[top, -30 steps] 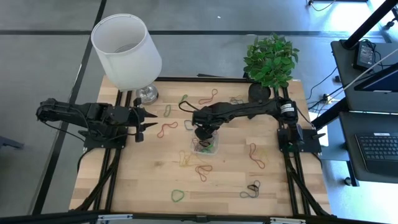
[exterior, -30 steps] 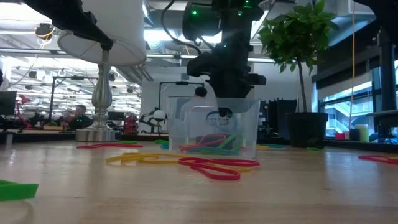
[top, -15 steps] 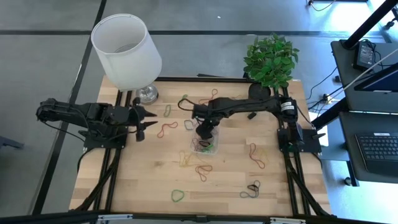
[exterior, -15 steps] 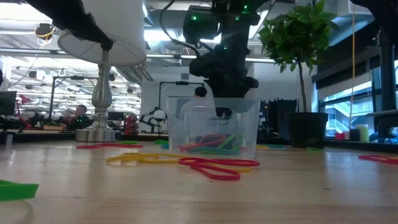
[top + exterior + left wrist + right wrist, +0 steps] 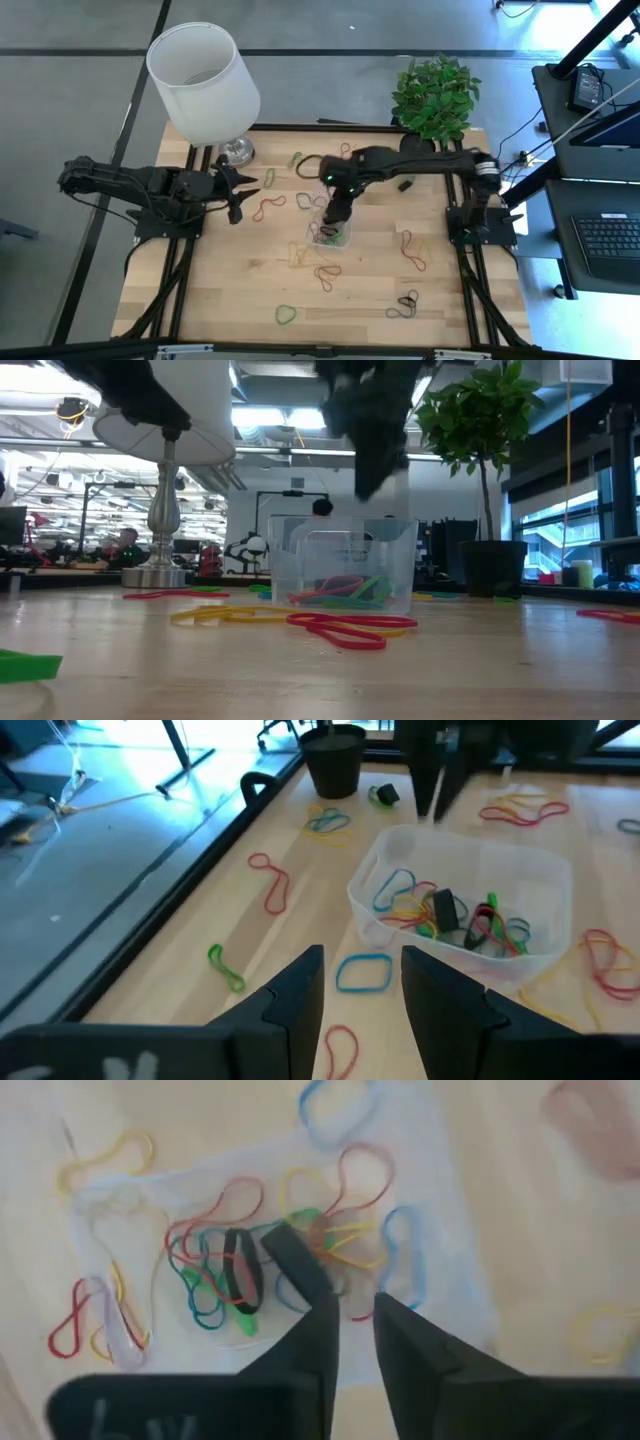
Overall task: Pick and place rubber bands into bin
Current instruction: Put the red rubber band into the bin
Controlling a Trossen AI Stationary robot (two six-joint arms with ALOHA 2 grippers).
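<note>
A: Bands first. Nearest the front edge of the table in the high view lie a green rubber band (image 5: 285,314) and a dark tangle (image 5: 406,304), then a red loop (image 5: 327,276) and a yellow one (image 5: 299,256) just in front of the bin (image 5: 345,240).

B: And the bin itself?

A: It sits mid-table, clear plastic, with a heap of red, green, blue and yellow bands (image 5: 450,912) in it, plus a small black clip-like block (image 5: 441,907).

B: Where is the right gripper (image 5: 335,212)?

A: Directly above the bin, hanging over its far side. Its wrist view looks straight down into the heap. The fingers (image 5: 310,1335) stand a narrow gap apart, and I see nothing pinched between them, so I read it as empty and slightly open.

B: So what does the next pick turn on?

A: On direction. The nearest loose band, a blue one, lies to the left of that gripper, and the front red one's long axis runs roughly across the table. Other loops lie beyond it, toward the lamp (image 5: 205,82) and the plant (image 5: 436,95).

B: The left gripper (image 5: 240,198)?

A: Moving slowly over the table's left part, fingers (image 5: 300,990) parted and empty, pointing toward a red band (image 5: 268,206). That one lies nearer the left arm.

B: Anything unclear?

A: In the low view the right arm (image 5: 368,420) is a dark blur, so its tips cannot be made out there.
</note>
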